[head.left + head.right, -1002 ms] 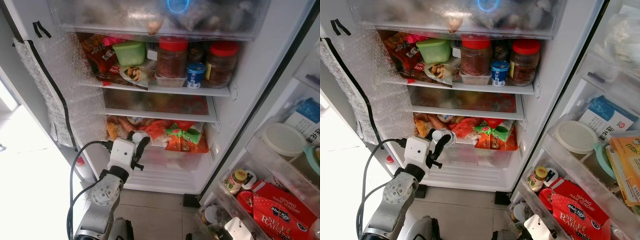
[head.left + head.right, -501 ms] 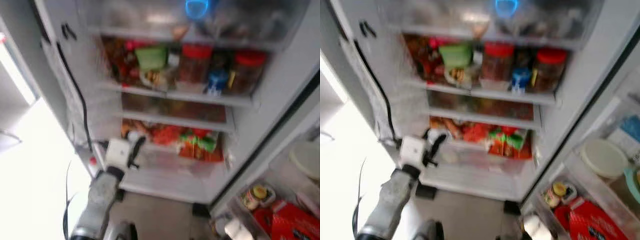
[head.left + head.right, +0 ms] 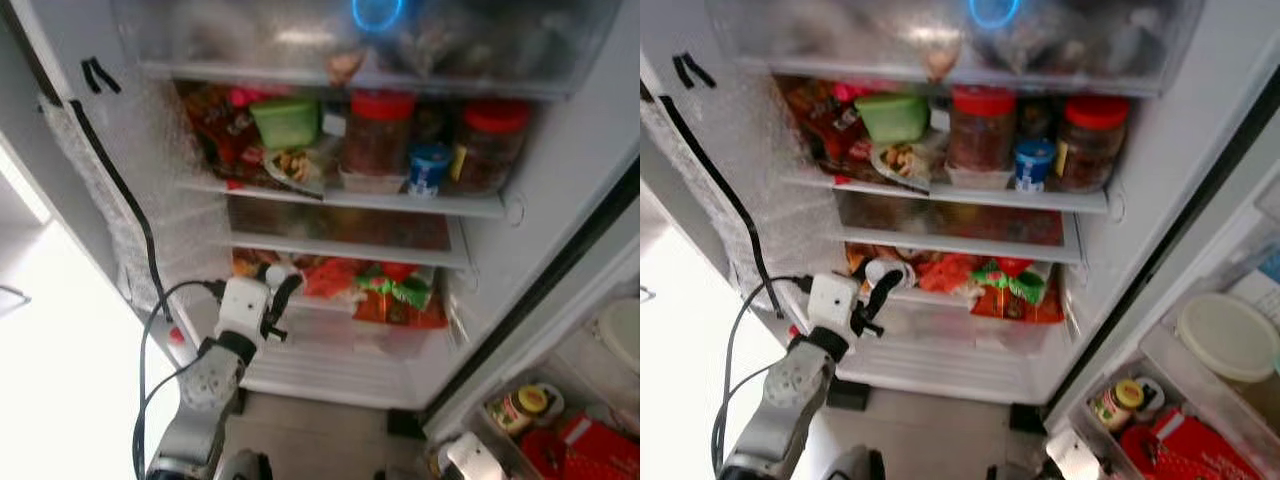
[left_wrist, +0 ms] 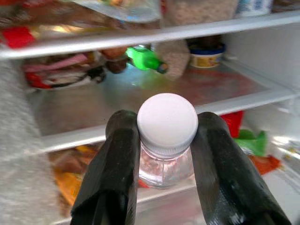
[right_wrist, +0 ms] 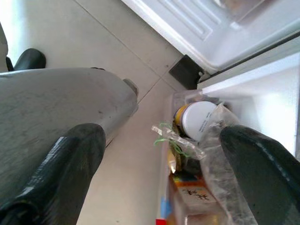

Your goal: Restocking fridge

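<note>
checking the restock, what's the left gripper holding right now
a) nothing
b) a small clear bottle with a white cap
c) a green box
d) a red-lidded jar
b: the left gripper has both black fingers pressed against a small clear bottle with a white cap.

Left hand (image 4: pixel 165 154) raised, fingers clamped — right hand (image 5: pixel 154 154) low, spread

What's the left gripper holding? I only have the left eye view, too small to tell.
Observer: The left gripper is shut on a small clear bottle with a white cap.
Operator: Where's it aimed?
Observer: The wrist view looks over the cap at a shelf holding a green bottle lying down.
Operator: Right gripper?
Observer: The right gripper is open, near the floor by the door bins.
</note>
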Robot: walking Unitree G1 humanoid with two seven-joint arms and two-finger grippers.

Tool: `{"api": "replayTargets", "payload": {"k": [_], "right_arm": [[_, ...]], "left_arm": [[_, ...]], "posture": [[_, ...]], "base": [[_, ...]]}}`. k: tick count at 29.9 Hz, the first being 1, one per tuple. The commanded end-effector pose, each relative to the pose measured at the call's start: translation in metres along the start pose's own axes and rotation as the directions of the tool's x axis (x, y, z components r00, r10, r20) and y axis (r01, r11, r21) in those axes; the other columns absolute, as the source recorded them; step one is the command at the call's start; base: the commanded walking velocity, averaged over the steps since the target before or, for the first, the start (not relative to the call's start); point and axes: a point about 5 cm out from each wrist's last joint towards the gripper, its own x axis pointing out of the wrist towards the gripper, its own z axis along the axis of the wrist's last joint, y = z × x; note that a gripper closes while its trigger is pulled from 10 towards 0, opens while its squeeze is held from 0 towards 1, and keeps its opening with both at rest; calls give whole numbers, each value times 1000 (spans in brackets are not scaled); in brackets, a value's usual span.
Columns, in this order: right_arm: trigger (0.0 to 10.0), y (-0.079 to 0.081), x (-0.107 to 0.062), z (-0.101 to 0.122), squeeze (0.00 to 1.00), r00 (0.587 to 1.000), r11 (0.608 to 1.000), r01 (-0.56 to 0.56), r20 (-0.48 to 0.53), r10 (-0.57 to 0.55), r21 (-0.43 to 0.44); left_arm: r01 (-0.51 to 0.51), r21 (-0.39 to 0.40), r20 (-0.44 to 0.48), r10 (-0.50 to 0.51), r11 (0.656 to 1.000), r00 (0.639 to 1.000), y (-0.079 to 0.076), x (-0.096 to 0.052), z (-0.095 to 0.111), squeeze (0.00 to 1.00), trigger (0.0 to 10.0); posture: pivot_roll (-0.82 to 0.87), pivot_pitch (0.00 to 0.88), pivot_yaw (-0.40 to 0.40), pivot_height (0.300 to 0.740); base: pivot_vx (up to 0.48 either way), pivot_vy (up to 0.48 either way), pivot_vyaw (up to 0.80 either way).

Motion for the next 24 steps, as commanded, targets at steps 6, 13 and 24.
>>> {"api": "replayTargets", "payload": {"k": [6, 13, 24], "right_arm": [[10000, 21, 2, -12, 0, 996, 997, -72, -52, 72, 5], [10000, 19, 2, -14, 0, 996, 998, -59, -68, 59, 7], [10000, 19, 2, -13, 0, 996, 998, -58, -61, 59, 9]], "left_arm": [[26, -3, 11, -26, 1000, 1000, -4, 1, 4, 0, 10000], [25, 0, 17, -25, 1000, 1000, -3, 2, 5, 0, 10000], [8, 13, 16, -8, 1000, 1000, -1, 3, 4, 0, 10000]], "posture": [[-52, 73, 9, 647], [-51, 70, 8, 622], [-52, 66, 9, 607]], "base": [[0, 0, 0], [0, 0, 0], [0, 0, 0]]}}
